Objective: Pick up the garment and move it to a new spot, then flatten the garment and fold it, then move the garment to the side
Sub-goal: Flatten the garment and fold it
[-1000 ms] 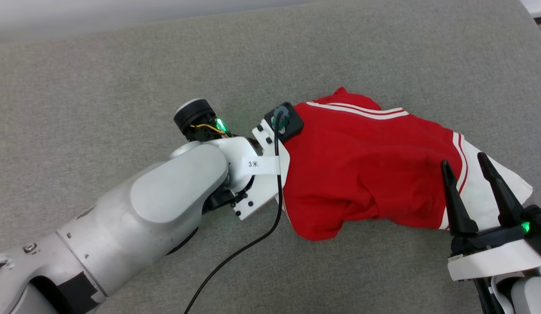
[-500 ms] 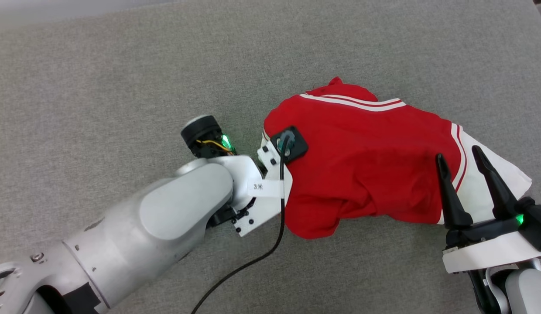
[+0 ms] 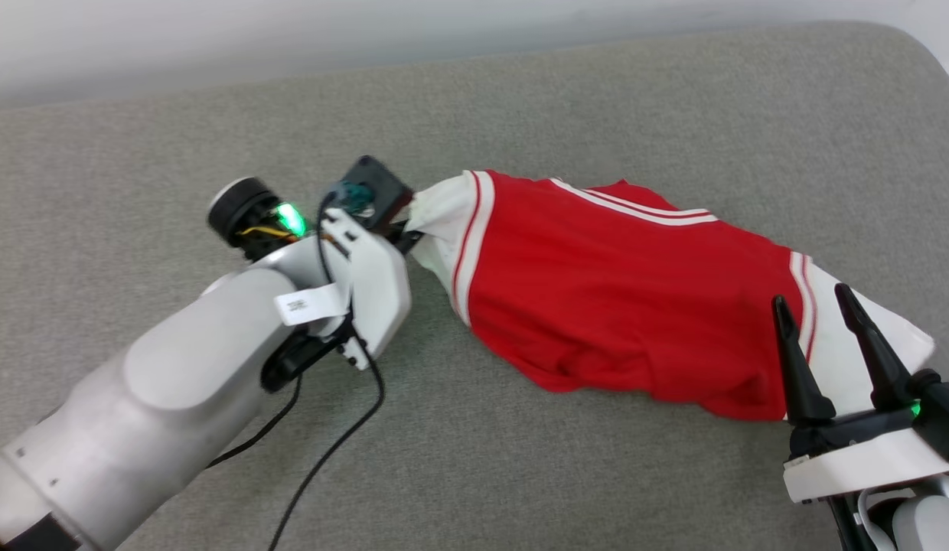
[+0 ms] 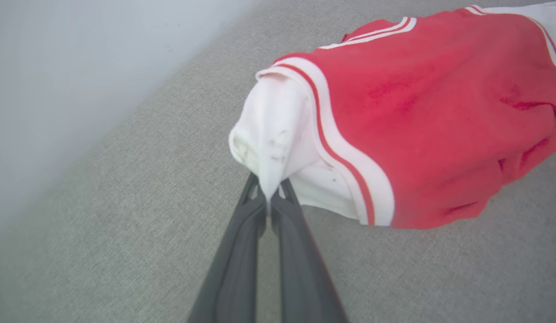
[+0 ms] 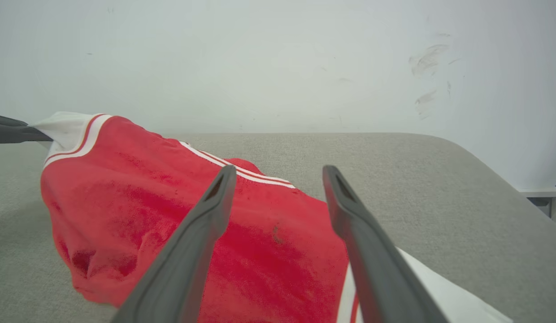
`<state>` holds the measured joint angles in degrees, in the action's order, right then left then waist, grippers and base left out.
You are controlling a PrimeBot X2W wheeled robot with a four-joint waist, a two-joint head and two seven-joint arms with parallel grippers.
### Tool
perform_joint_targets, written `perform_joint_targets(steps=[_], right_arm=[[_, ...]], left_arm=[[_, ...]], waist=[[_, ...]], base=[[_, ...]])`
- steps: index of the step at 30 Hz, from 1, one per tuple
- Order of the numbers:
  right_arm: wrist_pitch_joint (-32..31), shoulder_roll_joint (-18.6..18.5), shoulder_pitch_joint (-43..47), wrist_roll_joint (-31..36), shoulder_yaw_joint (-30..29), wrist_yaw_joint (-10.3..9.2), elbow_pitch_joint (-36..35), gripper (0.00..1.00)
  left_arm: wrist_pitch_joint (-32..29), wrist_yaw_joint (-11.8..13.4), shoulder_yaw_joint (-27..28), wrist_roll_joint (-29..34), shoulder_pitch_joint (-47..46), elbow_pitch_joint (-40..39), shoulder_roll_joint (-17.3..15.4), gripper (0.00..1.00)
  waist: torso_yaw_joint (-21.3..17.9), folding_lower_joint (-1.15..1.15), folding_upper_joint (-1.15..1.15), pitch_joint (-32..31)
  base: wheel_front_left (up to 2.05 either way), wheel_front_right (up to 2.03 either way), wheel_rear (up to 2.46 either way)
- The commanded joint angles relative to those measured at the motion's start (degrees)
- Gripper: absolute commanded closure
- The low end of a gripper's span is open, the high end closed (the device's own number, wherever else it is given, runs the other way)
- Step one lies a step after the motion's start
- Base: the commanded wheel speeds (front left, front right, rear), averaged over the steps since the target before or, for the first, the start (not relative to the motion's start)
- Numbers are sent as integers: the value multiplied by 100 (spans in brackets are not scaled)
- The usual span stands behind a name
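The garment (image 3: pixel 620 291) is a red T-shirt with white sleeves and striped trim, lying bunched across the grey cushion. My left gripper (image 4: pixel 269 199) is shut on the white sleeve (image 4: pixel 273 134) at the shirt's left end, and that end is pulled up off the surface. In the head view this pinch sits at the left gripper (image 3: pixel 404 233) under the wrist camera. My right gripper (image 3: pixel 819 306) stands open by the other white sleeve (image 3: pixel 842 352) at the right end, with nothing between its fingers. The right wrist view shows the garment (image 5: pixel 179 224) beyond those open fingers (image 5: pixel 206 224).
The grey fabric surface (image 3: pixel 520 459) stretches around the shirt on all sides. A pale wall (image 5: pixel 278 58) rises behind its far edge. A black cable (image 3: pixel 329 459) hangs from my left wrist over the near surface. The cushion's right corner (image 3: pixel 926 61) curves off at the top right.
My left gripper closed on the white sleeve and drew it up and to the left, stretching the shirt out. The right gripper stayed open in place.
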<state>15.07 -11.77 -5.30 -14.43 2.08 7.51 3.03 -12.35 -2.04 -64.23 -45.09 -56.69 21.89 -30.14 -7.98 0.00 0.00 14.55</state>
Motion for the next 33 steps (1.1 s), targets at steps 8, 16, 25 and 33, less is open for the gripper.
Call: perform_joint_targets(steps=[8, 16, 25, 33], right_arm=[[14, 34, 230, 64, -89, -4, -9, 0], [14, 2, 335, 65, -112, -4, 12, 0], [13, -97, 351, 52, -77, -4, 104, 0], [-50, -141, 410, 97, -142, -4, 204, 0]], left_arm=[[491, 858, 544, -469, 1011, -813, -928, 100], [818, 1639, 932, -1022, 2138, -1206, -1665, 100], [922, 1620, 1010, -1665, 2958, -539, -1689, 100], [1240, 1294, 1018, -1816, 2982, 483, -1209, 0]], waist=[[373, 0, 0, -371], [559, 0, 0, -453], [599, 0, 0, -401], [609, 0, 0, -485]], base=[[0, 0, 0], [0, 0, 0], [0, 0, 0], [0, 0, 0]])
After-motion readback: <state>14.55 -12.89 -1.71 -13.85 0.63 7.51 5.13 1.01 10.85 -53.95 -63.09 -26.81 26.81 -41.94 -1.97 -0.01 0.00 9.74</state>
